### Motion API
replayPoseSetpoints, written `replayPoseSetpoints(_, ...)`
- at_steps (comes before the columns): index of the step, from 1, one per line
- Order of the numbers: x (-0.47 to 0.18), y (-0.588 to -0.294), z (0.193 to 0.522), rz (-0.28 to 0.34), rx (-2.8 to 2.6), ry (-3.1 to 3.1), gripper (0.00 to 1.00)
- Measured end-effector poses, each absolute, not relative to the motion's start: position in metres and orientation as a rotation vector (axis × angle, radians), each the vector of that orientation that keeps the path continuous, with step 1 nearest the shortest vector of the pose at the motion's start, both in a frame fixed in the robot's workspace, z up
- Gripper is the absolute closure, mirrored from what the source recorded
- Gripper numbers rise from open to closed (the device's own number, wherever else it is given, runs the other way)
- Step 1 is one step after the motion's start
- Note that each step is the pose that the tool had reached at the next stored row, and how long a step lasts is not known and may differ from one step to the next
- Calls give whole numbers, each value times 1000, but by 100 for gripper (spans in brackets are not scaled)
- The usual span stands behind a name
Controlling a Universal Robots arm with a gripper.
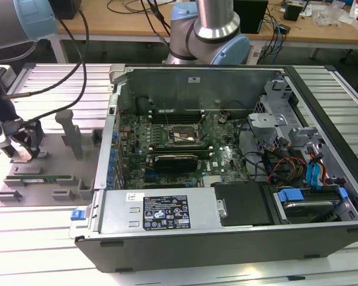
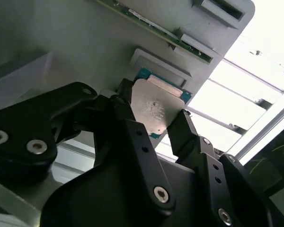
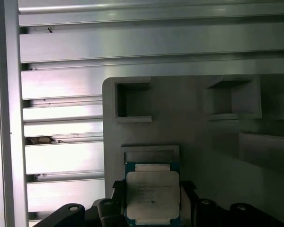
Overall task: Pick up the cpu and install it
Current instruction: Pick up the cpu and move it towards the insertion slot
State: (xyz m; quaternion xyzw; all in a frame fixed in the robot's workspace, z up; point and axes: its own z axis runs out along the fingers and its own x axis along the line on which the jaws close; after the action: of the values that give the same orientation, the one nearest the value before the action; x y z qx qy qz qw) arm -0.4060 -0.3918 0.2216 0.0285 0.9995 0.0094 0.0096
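The cpu [image 2: 155, 105] is a small square chip with a silvery top plate and a green-blue rim. It sits between the black fingers [image 2: 130, 124] of my gripper [image 2: 154, 119], which is shut on its two opposite edges. In the first wrist view the cpu [image 3: 153, 193] hangs just off an empty rectangular recess [image 3: 150, 154] of the grey holder plate [image 3: 199, 127]. In the exterior view my gripper [image 1: 21, 149] is over the grey holder plate [image 1: 48, 164] at the exterior view's left, well away from the open computer case [image 1: 227, 149]. The motherboard's cpu socket [image 1: 180, 136] lies open inside the case.
A long green memory stick [image 1: 39, 177] lies in the holder plate, and grey posts [image 1: 68, 128] stand on it. Inside the case are a black card [image 1: 176, 161], drive cages [image 1: 280, 113], loose cables [image 1: 286, 164] and a power supply [image 1: 161, 211]. Ribbed aluminium table [image 1: 53, 89] surrounds everything.
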Motion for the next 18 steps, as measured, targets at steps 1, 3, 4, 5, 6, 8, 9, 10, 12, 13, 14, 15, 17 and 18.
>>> replayPoseSetpoints(1, -406, -392, 226, 29, 89, 3121, 45)
replayPoseSetpoints(3, -406, -392, 235, 26, 89, 3121, 45)
replayPoseSetpoints(4, -406, -391, 238, 25, 89, 3121, 45)
replayPoseSetpoints(5, -406, -391, 241, 24, 89, 3121, 45)
replayPoseSetpoints(6, -406, -391, 242, 24, 89, 3121, 45)
replayPoseSetpoints(8, -406, -391, 247, 21, 89, 3121, 45)
replayPoseSetpoints(9, -406, -391, 248, 20, 89, 3121, 45)
replayPoseSetpoints(10, -406, -391, 249, 19, 89, 3121, 45)
replayPoseSetpoints(12, -406, -391, 254, 16, 89, 3121, 45)
replayPoseSetpoints(13, -406, -390, 257, 15, 89, 3121, 45)
replayPoseSetpoints(14, -406, -390, 261, 13, 89, 3121, 45)
replayPoseSetpoints(15, -406, -390, 265, 12, 89, 3121, 45)
replayPoseSetpoints(17, -406, -389, 272, 9, 89, 3121, 45)
replayPoseSetpoints(18, -406, -389, 274, 9, 89, 3121, 45)
